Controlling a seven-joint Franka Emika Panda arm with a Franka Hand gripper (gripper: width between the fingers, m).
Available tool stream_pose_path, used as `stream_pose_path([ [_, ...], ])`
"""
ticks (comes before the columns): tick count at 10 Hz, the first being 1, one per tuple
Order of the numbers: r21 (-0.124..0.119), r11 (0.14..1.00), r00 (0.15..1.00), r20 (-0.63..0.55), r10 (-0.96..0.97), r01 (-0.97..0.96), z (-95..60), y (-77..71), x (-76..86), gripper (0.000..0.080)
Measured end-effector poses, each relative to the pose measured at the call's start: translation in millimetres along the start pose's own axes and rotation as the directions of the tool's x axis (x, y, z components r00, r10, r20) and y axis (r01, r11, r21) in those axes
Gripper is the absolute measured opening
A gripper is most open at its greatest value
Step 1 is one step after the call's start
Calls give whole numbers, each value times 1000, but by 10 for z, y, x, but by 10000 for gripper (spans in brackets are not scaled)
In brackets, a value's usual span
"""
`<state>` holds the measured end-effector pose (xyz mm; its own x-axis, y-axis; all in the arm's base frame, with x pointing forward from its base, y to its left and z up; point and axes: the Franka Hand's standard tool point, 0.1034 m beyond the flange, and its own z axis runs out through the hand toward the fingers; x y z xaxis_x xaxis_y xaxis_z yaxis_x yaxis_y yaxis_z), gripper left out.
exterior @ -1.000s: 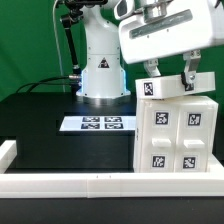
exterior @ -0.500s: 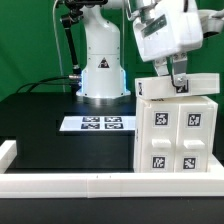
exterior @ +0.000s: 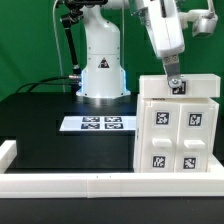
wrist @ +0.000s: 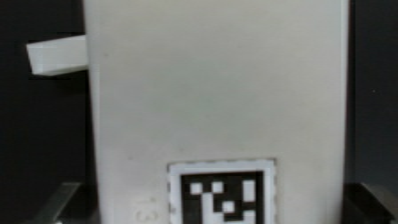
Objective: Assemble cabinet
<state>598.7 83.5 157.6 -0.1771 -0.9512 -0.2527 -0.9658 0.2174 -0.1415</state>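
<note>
Exterior view: the cabinet (exterior: 178,125), a white box with tagged drawer fronts, stands on the black bench (exterior: 40,130) at the exterior view's right, against the white rail (exterior: 70,180). The hand (exterior: 172,72) grips a separate white block on top of it, and the marker board (exterior: 95,123) lies apart. Wrist view: the white block fills the frame between dark fingers (wrist: 54,205) that clamp it.

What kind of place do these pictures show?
Probably a robotics laboratory test bench: a white robot arm stands at a black tabletop edged by a long white rail, a flat white marker board with printed tags lies on it, and a plain green backdrop hangs behind.
</note>
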Motion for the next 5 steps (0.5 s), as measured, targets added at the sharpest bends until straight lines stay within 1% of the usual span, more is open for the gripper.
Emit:
stream_pose_path([
  [1,1,1000,1000,7,26,-26,1,0,-12,563],
  [2,4,1000,1000,9,-1,1,-18,-6,-24,623],
  [3,17,1000,1000,18,-22,21,-91,-31,-56,766],
  [4,30,999,999,27,-45,44,-174,-57,-90,789],
  [5,47,997,997,36,-69,67,-269,-90,-131,789],
])
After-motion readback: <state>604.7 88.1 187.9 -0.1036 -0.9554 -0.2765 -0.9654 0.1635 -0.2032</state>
